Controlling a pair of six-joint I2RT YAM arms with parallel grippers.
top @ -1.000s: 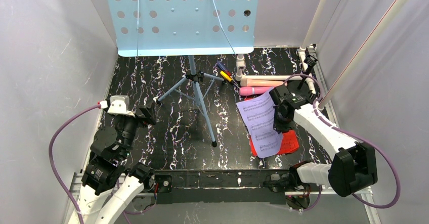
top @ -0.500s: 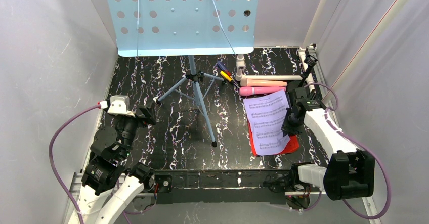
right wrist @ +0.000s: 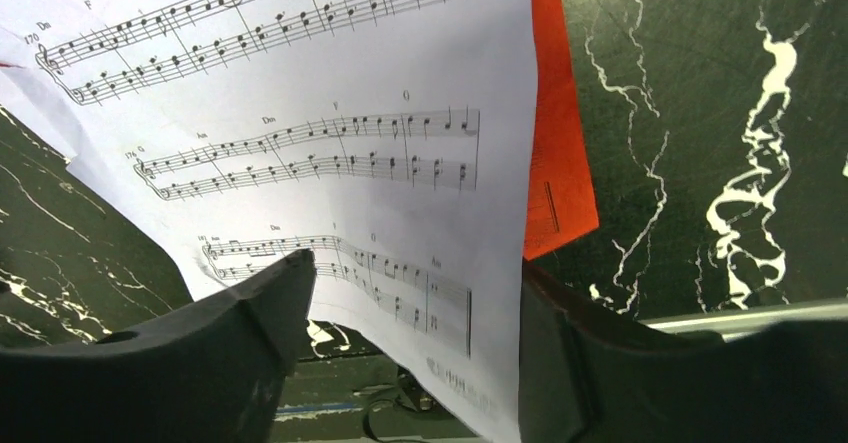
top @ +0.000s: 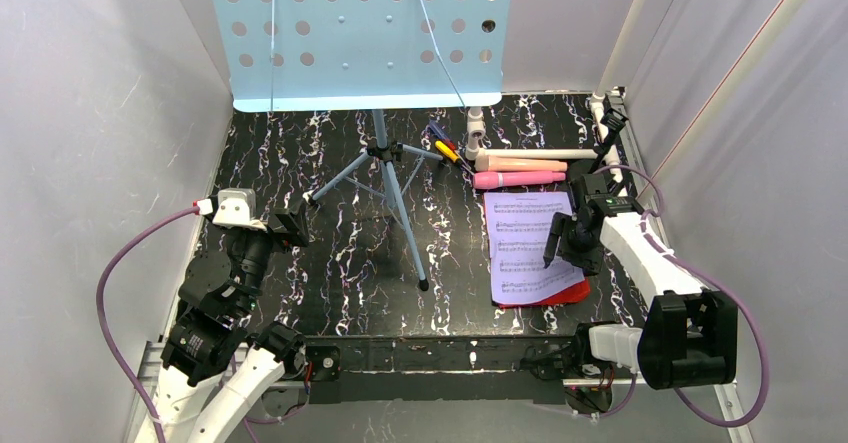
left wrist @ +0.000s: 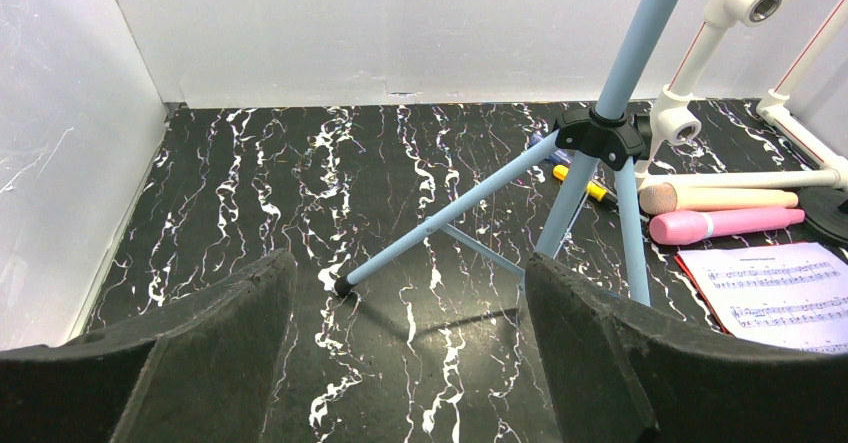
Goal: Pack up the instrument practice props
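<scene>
The pale-blue perforated music rack [top: 360, 33] stands at the back on its tripod legs [top: 385, 178]. A lavender sheet-music page [top: 528, 248] lies over a red page [top: 560, 294] on the right of the floor. Behind them lie a pink microphone [top: 520, 179] and a beige one [top: 515, 163]. My right gripper [top: 568, 251] is open at the lavender page's right edge. In the right wrist view the page's [right wrist: 330, 113] near corner lies loose between the spread jaws [right wrist: 415, 313], with the red page [right wrist: 555, 163] beneath. My left gripper [left wrist: 410, 353] stands open and empty, facing a tripod leg [left wrist: 450, 213].
White PVC pipe [top: 530, 153] runs behind the microphones and up the right wall. Coloured pens [top: 445, 149] lie by the tripod. A black round base [left wrist: 830, 213] shows at the far right. White walls close in the black marbled floor [top: 300, 163].
My right gripper has opened and let go of the lavender page. The page, held tilted up a second ago, now lies on the red page with its near corner still curled up. The left arm is still.
</scene>
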